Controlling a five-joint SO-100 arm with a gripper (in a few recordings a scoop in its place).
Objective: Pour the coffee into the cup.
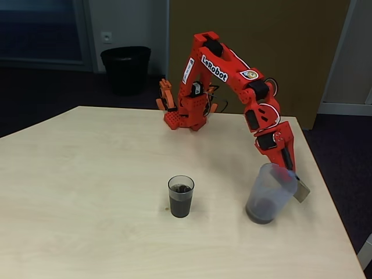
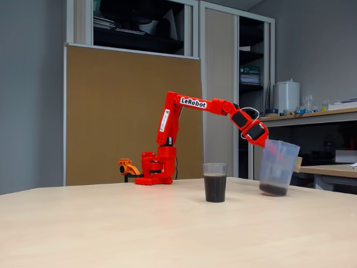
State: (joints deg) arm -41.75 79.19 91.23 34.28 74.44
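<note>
Two clear plastic vessels stand out on the pale wooden desk (image 1: pixel 87 174). One is the cup (image 1: pixel 181 196), a small tapered tumbler with no handle, upright near the middle of the desk in both fixed views and well apart from anything else. It is filled to roughly two thirds with the coffee (image 1: pixel 181 203), a dark brown, nearly black liquid seen through the slightly greyish wall; in the low side-on fixed view the cup (image 2: pixel 215 182) shows a level dark band (image 2: pixel 215 188) with a clear strip above it up to the rim.

To the right of the cup is the larger translucent jug (image 1: pixel 268 195), tilted, its rim leaning toward the red arm (image 1: pixel 232 75) and its base at or just above the desk; I cannot tell whether it touches. A shallow dark layer sits in its bottom. A flat grey handle (image 1: pixel 301 190) sticks out at its right side.

The arm reaches from its base at the far edge down to the jug, and the jaws (image 1: pixel 286 172) are at the jug's rim by the handle, closed on the jug as far as can be seen.

A black bin (image 1: pixel 125 68) stands on the floor beyond the desk, far left.
</note>
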